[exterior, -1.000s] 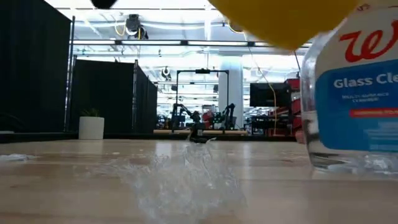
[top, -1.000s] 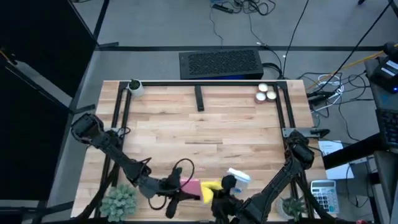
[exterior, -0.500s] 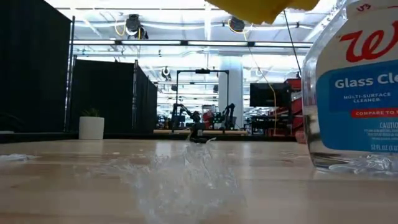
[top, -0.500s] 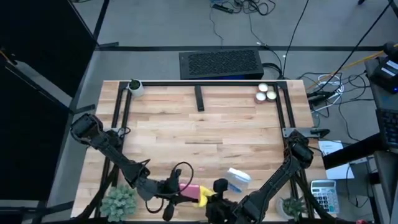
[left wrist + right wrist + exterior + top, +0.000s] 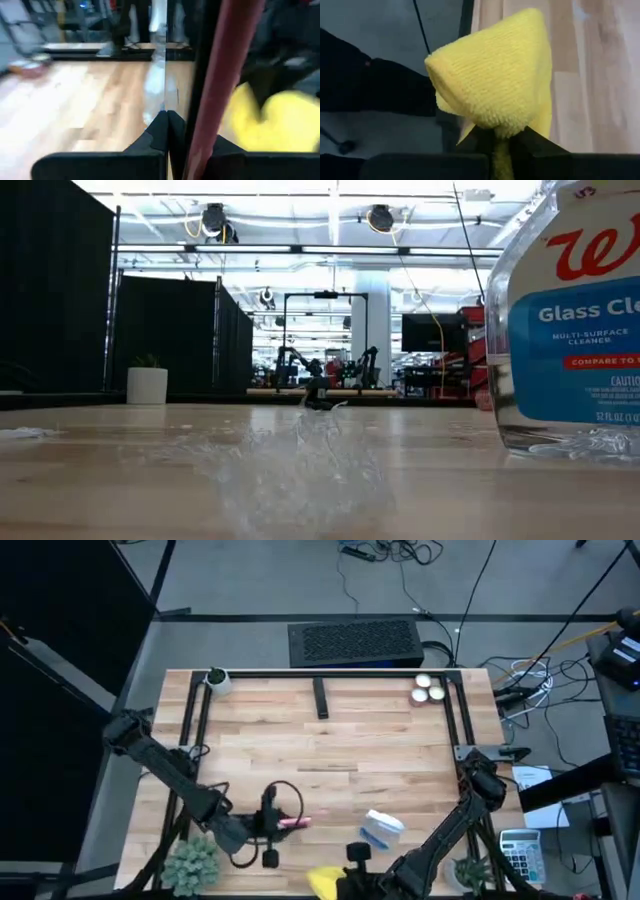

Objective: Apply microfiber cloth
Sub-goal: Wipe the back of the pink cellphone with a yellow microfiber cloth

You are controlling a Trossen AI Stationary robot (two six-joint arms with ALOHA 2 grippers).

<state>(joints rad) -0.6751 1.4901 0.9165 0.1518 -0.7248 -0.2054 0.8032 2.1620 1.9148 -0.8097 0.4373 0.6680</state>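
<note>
Cloth point(image 5: 492, 85) now withdrawn, in right end effector point(image 5: 502, 136)

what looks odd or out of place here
The phone is off the table, clamped edge-on in the left gripper. The yellow cloth, pinched in the right gripper, hangs at the table's front edge.

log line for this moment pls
right gripper: shut on microfiber cloth, near table front edge | left gripper: shut on pink-edged phone | glass cleaner bottle: upright
</note>
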